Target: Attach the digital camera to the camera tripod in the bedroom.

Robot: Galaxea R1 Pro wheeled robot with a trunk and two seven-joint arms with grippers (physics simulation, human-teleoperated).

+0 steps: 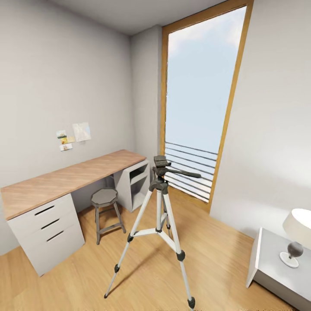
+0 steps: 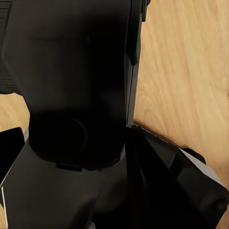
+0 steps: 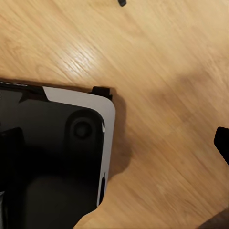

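Observation:
The camera tripod (image 1: 160, 207) stands on the light wood floor in the middle of the bedroom. Its three silver legs are spread, and its black head (image 1: 161, 166) has nothing mounted on it. The long pan handle (image 1: 185, 173) points right. The digital camera is out of view. In the left wrist view one black fingertip (image 2: 10, 157) of my left gripper (image 2: 114, 160) sits at the frame's edge over my dark body. In the right wrist view a black fingertip (image 3: 222, 143) of my right gripper (image 3: 114, 143) sits at the opposite edge above the floor. Both stand wide apart and hold nothing.
A long wood-topped desk (image 1: 65, 179) with white drawers runs along the left wall, and a round metal stool (image 1: 104, 198) stands in front of it. The tall wood-framed window (image 1: 198, 99) is behind the tripod. A white nightstand (image 1: 270, 259) with a lamp (image 1: 297, 233) is at the right.

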